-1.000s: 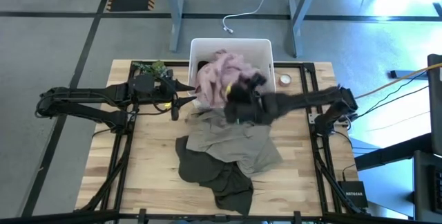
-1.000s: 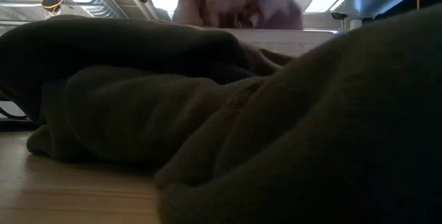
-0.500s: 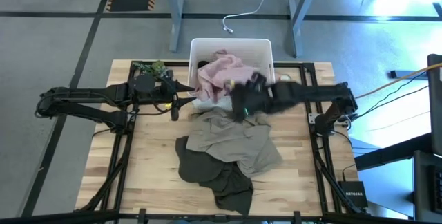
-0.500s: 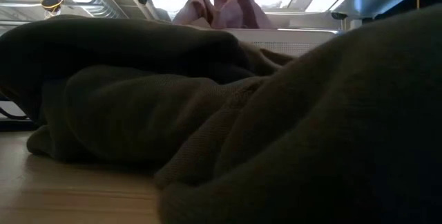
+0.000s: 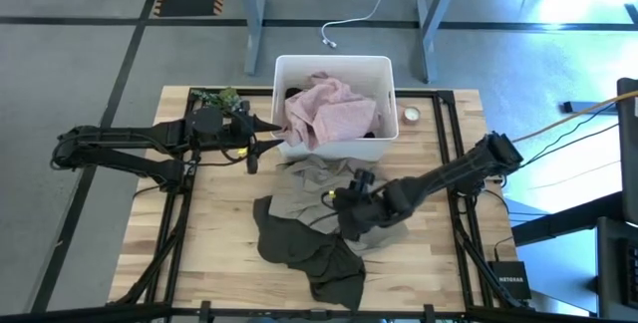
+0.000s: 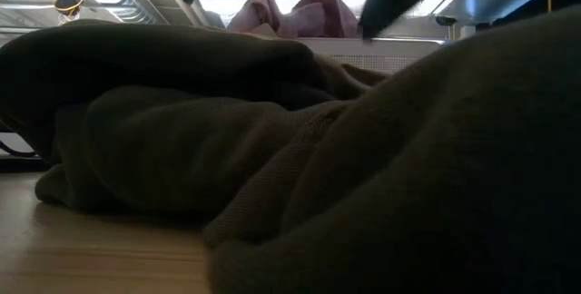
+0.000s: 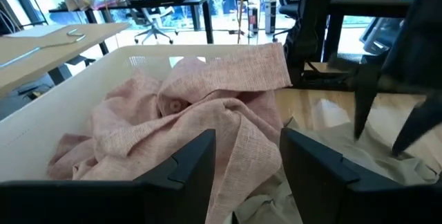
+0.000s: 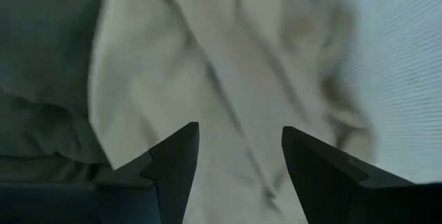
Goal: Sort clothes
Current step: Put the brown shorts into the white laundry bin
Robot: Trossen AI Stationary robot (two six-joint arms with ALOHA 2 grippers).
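The right pincer (image 5: pixel 351 201) hangs over the middle of the desk (image 5: pixel 214 263) with its fingers (image 8: pixel 173 162) spread wide and nothing between them; the khaki-tan garment (image 5: pixel 334 191) lies spread directly beneath it, and the dark olive green garment (image 5: pixel 309 253) lies crumpled just beyond that, toward the desk's front edge. On the far side of this pincer stands the white bin (image 5: pixel 334 65), with the pale pink garment (image 5: pixel 329 109) heaped inside it and draped over its near rim. The left pincer (image 5: pixel 251 149) waits beside the bin's left wall, its fingers (image 7: pixel 197 158) parted and empty, the pink garment just ahead of them.
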